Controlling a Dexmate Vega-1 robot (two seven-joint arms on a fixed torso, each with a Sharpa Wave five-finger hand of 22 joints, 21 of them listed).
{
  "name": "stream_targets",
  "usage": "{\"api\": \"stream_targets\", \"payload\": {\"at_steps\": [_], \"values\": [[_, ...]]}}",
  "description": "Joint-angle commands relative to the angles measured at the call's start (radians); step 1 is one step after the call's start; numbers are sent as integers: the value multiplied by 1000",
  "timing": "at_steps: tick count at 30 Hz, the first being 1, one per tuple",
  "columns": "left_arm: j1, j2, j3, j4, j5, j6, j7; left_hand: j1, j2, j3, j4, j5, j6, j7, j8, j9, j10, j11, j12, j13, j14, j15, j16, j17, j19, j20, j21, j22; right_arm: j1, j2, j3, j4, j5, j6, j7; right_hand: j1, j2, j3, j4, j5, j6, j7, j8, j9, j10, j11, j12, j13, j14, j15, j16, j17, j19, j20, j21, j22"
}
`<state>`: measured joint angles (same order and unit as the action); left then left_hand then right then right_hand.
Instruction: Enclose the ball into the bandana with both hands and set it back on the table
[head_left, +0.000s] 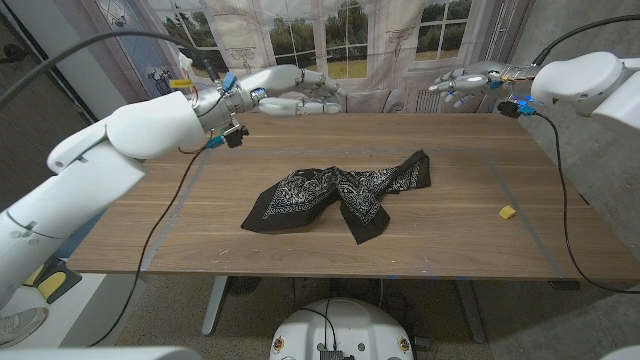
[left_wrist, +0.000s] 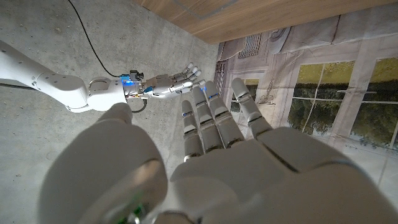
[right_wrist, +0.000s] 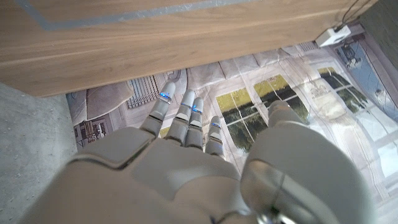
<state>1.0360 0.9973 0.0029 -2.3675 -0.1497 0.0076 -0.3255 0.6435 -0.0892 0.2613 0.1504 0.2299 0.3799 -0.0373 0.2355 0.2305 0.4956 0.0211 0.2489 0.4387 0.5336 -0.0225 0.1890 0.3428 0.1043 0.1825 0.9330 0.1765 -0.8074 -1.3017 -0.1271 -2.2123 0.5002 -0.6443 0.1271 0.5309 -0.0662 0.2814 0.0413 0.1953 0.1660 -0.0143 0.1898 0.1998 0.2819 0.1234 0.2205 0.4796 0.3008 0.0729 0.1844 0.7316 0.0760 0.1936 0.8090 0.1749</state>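
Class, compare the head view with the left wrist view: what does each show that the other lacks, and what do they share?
Head view alone: the black bandana crumpled mid-table, and a small yellow piece near the table's right edge. Left wrist view alone: a close-up of the left hand. Shared: the left hand, the right hand, both raised with fingers apart, the wooden table and the window backdrop.

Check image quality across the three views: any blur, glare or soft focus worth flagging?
Head view: evenly lit and sharp, the bandana pattern readable, shadows faint. Left wrist view: the left hand up close is soft, the right hand farther off is crisper. Right wrist view: the right hand's back is blurred, its fingers and the table sharper. No harsh glare.
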Motion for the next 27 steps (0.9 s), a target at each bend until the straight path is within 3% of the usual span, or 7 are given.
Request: {"api": "stream_targets", "payload": {"at_steps": [1, 5, 10, 14, 19, 21, 27], "values": [[113, 33, -22, -137, 217, 294, 306, 39, 112, 50, -22, 11, -15, 2, -22, -18, -29, 13, -25, -21, -43, 19, 5, -28, -11, 19, -22, 4, -163, 96, 109, 89, -11, 282, -142, 3, 14, -1, -11, 5, 57, -2, 24, 0, 17, -4, 4, -9, 4, -1, 13, -16, 14, 5, -10, 1], [118, 81, 3, -185, 316, 442, 315, 91, 160, 93, -66, -5, -13, -22, -29, -26, -43, -7, -35, -38, -52, -7, 8, -63, 9, 26, -32, 4, -150, 107, 93, 112, -30, 304, -143, 16, 30, 4, -19, 6, 84, 0, 32, 0, 35, -8, 9, -14, 18, -9, 23, -24, 28, 1, -12, 2], [88, 136, 41, -223, 340, 595, 276, 69, 115, 69, -81, -31, -69, -49, -49, -29, -89, -9, -49, -49, -78, 5, 7, -86, 22, 29, -48, 2, -144, 142, 81, 143, -38, 359, -147, 14, 34, 2, -21, 4, 95, 0, 33, 0, 44, -9, 11, -18, 28, -11, 28, -30, 37, -1, -14, 2], [-63, 223, 194, -261, 379, 771, 171, 40, 91, 49, -79, -38, -104, -56, -54, -30, -136, -13, -57, -53, -130, 26, -1, -95, 5, 31, -69, 2, -138, 182, 61, 155, -83, 411, -194, 0, 31, -7, -16, 1, 89, 0, 28, 0, 42, -7, 8, -22, 25, -9, 26, -36, 40, 4, -18, 2], [-185, 242, 332, -271, 413, 854, 121, 11, 54, 21, -83, -36, -187, -80, -62, -32, -210, -7, -62, -61, -201, 48, -4, -109, -7, 32, -101, 1, -140, 224, 54, 158, -110, 435, -243, -48, 12, -37, -1, -1, 54, -19, 10, 1, -5, -11, -14, -33, -11, -3, 15, -56, 26, 14, -42, 2], [-239, 242, 393, -275, 437, 893, 88, 4, 45, 14, -85, -35, -201, -84, -60, -32, -226, -25, -62, -63, -222, 54, -6, -113, -9, 32, -108, 1, -142, 240, 52, 164, -117, 454, -254, -66, 4, -49, 3, 0, 49, -22, 9, 1, -24, -17, -22, -38, -24, -4, 13, -64, 17, 17, -53, 2], [-387, 251, 549, -295, 523, 994, -60, 1, 28, 4, -90, -32, -234, -99, -62, -33, -240, -28, -58, -65, -234, 59, -2, -119, -7, 32, -118, 1, -159, 274, 66, 174, -127, 500, -274, -83, -2, -60, 8, 2, 45, -25, 8, 1, -29, -16, -23, -43, -27, -1, 15, -73, 9, 18, -65, 2]]}}
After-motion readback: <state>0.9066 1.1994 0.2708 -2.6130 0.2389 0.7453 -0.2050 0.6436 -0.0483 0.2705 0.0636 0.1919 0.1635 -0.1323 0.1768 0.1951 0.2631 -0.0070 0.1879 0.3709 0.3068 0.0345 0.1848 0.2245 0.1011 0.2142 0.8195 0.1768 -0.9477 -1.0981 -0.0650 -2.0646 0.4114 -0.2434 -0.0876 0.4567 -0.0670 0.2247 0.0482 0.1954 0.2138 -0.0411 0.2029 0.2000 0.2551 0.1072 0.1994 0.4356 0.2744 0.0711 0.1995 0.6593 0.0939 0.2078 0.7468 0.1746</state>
